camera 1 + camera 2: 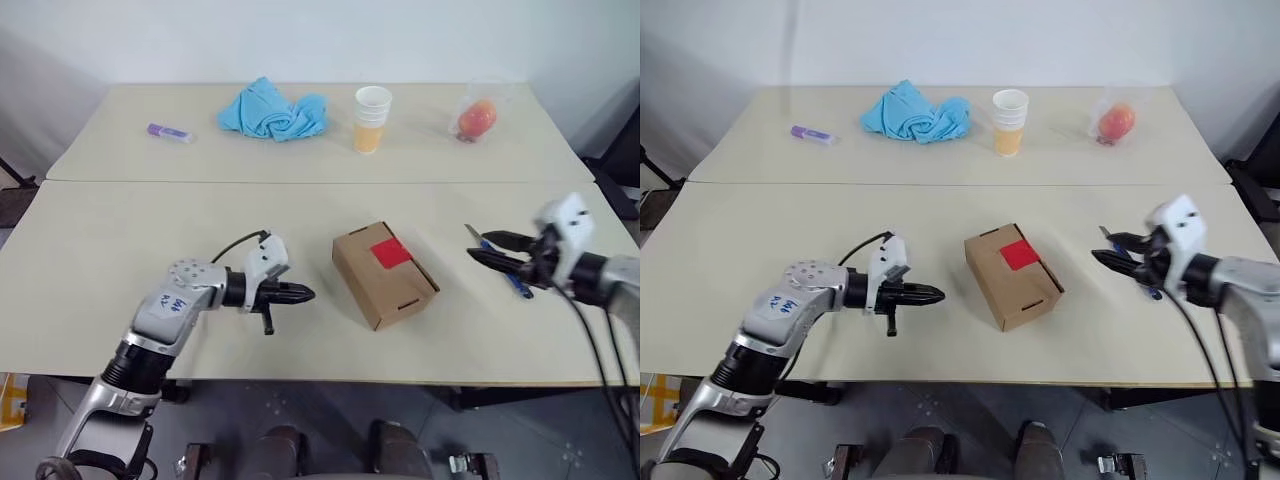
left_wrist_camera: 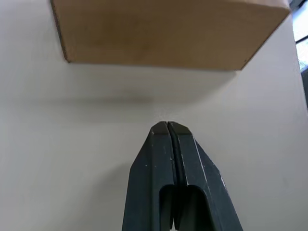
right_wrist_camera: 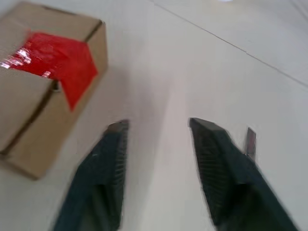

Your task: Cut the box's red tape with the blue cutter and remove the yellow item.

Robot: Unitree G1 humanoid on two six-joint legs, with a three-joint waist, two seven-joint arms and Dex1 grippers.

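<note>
The brown box [image 1: 392, 287] stands at the table's middle, closed, with the red tape [image 1: 391, 252] square on its top. My left gripper [image 1: 305, 294] is shut and empty just left of the box, pointing at its side; the left wrist view shows its tips [image 2: 167, 126] a short way from the box wall [image 2: 168, 33]. My right gripper [image 1: 477, 246] is open to the right of the box, above the blue cutter [image 1: 519, 285], which lies on the table. In the right wrist view the cutter's blade [image 3: 250, 139] shows beside one finger, outside the gap. The yellow item is hidden.
Along the far table stand a purple marker [image 1: 168, 131], a crumpled blue cloth [image 1: 275, 110], a stack of paper cups, white above and orange below, and a reddish fruit in clear plastic [image 1: 477, 118]. A seam [image 1: 300, 181] runs between the two tabletops.
</note>
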